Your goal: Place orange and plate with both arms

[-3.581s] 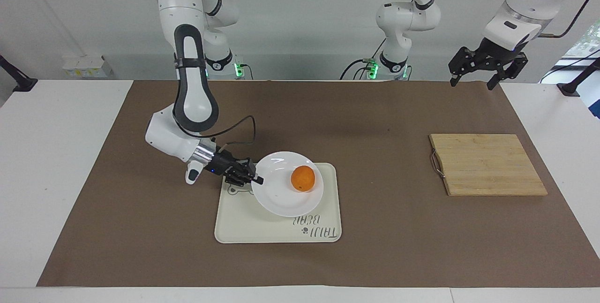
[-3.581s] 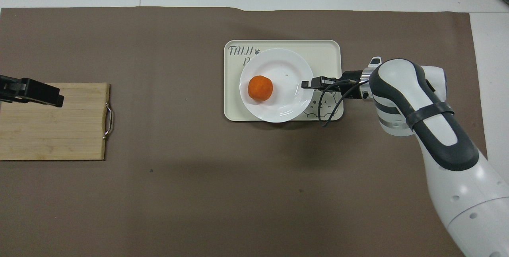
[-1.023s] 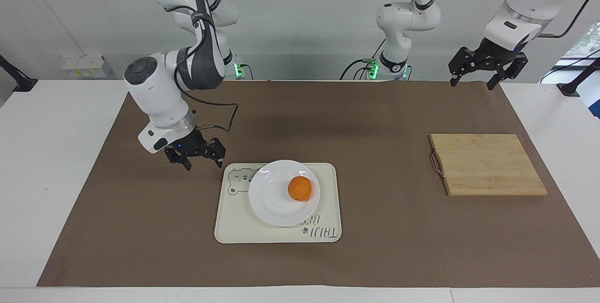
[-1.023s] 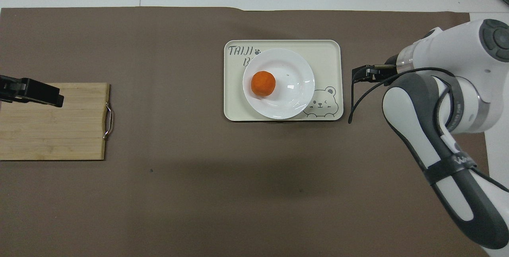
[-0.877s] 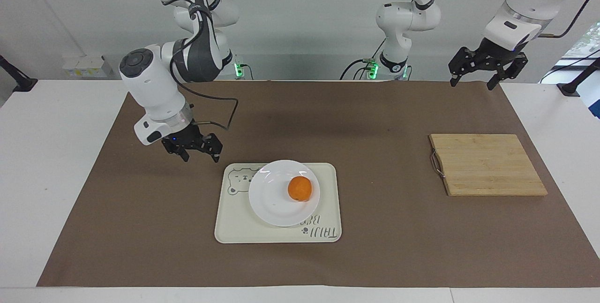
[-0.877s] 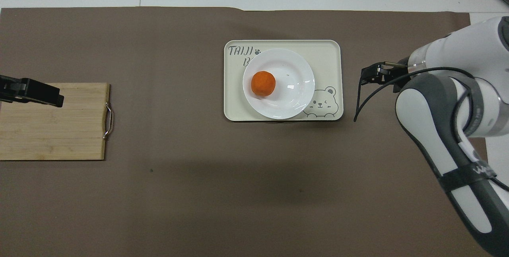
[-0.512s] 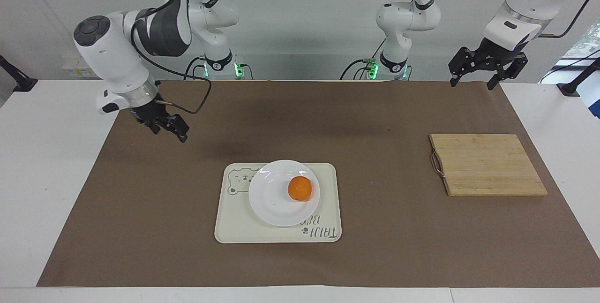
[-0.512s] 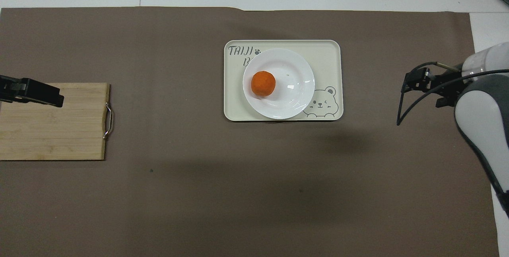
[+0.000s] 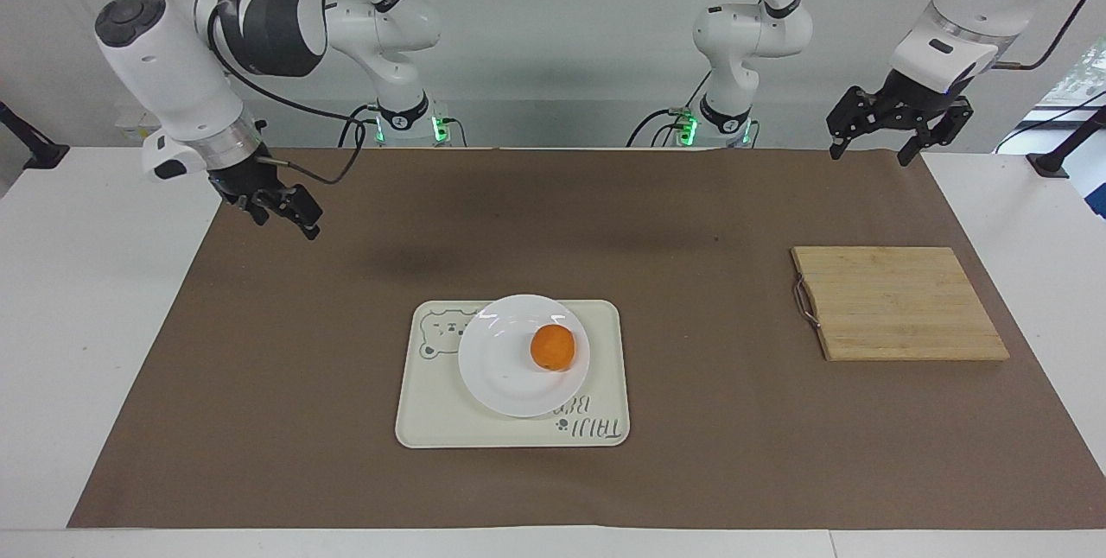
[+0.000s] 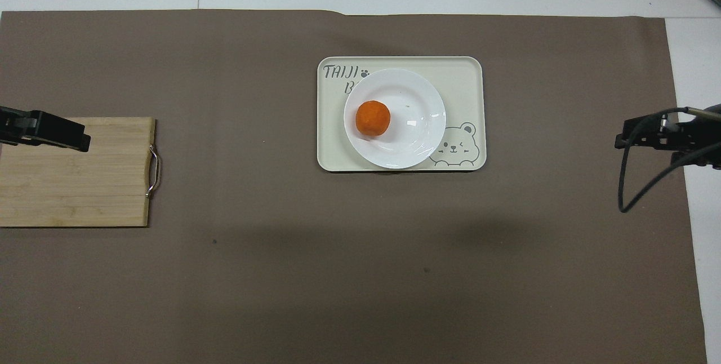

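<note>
The orange (image 9: 553, 347) lies on the white plate (image 9: 501, 372), toward the plate's left-arm side. The plate rests flat on the cream bear tray (image 9: 432, 420) at mid-table. In the overhead view the orange (image 10: 372, 118), the plate (image 10: 414, 130) and the tray (image 10: 464, 79) show the same way. My right gripper (image 9: 286, 225) is open and empty, raised over the brown mat at the right arm's end, well away from the tray; it also shows in the overhead view (image 10: 642, 141). My left gripper (image 9: 868, 152) is open and empty and waits high at the left arm's end; in the overhead view (image 10: 67, 137) it covers the cutting board's edge.
A wooden cutting board (image 9: 899, 303) with a metal handle lies toward the left arm's end, also in the overhead view (image 10: 79, 183). A brown mat (image 9: 691, 212) covers the white table. The right gripper's black cable hangs beside it.
My right gripper let go of the plate's rim, and the plate settled flat on the tray. The right arm then rose and swung away toward its own end. The left arm has not moved.
</note>
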### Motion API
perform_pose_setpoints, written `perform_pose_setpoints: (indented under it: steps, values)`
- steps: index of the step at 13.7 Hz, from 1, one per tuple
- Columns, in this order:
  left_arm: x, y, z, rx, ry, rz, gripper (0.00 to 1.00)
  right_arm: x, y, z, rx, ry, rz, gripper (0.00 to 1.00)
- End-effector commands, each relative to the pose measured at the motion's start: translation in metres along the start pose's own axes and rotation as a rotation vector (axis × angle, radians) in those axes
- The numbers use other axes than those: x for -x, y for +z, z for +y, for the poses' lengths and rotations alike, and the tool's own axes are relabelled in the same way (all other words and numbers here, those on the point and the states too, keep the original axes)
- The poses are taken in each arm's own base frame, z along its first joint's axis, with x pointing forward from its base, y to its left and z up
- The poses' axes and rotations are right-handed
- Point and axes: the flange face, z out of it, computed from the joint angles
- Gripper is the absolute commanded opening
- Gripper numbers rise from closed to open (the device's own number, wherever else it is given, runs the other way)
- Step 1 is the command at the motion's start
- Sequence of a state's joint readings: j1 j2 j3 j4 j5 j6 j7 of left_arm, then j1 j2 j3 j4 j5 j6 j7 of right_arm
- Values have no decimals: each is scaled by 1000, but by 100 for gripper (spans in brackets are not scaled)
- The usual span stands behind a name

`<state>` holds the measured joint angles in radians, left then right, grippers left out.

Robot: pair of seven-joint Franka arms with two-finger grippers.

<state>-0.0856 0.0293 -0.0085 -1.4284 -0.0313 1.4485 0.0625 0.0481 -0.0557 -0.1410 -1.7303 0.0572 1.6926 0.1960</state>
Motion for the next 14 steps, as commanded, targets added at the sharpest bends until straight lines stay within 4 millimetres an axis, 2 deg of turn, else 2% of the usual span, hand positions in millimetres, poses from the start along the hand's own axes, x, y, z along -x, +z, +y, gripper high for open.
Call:
perform_pose_setpoints:
  steps: [1,4,10,14]
  values:
    - [5,-1,-1,11,-11,10,100,13,-48,0,36,-78,20,100]
    - [5,-1,-2,9,-13,10,100,24,-87,-5,82,-140,27,100]
    - [5,-1,-1,11,-11,10,100,39,-82,-3,71,-150,9,100]
    - [5,-1,-1,9,-11,10,100,38,-81,-3,78,-168,8,100]
